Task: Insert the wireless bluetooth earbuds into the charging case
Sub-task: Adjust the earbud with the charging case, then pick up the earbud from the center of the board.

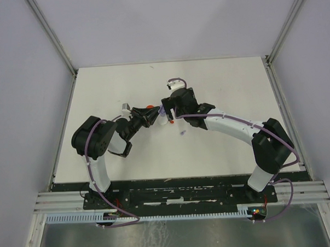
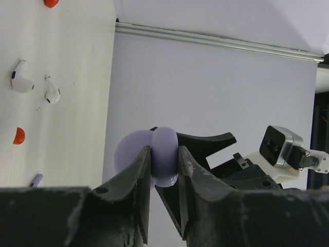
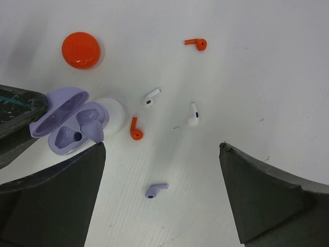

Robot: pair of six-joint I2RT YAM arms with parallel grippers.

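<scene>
My left gripper (image 2: 164, 150) is shut on the lavender charging case (image 2: 165, 159) and holds it above the table. In the right wrist view the case (image 3: 61, 116) is open at the left, and a lavender earbud (image 3: 93, 129) stands in one of its wells. My right gripper (image 3: 162, 149) is open and empty above a loose lavender earbud (image 3: 156, 190) lying on the table. Two white earbuds (image 3: 151, 97) (image 3: 193, 116) and two red earbuds (image 3: 135, 129) (image 3: 197, 43) lie scattered beyond. In the top view both grippers (image 1: 152, 117) (image 1: 168, 111) meet at mid-table.
A red round disc (image 3: 80, 50) and a white round disc (image 3: 113, 114) lie on the white table (image 3: 267, 77) near the case. Grey walls with a metal rail (image 2: 216, 43) enclose the table.
</scene>
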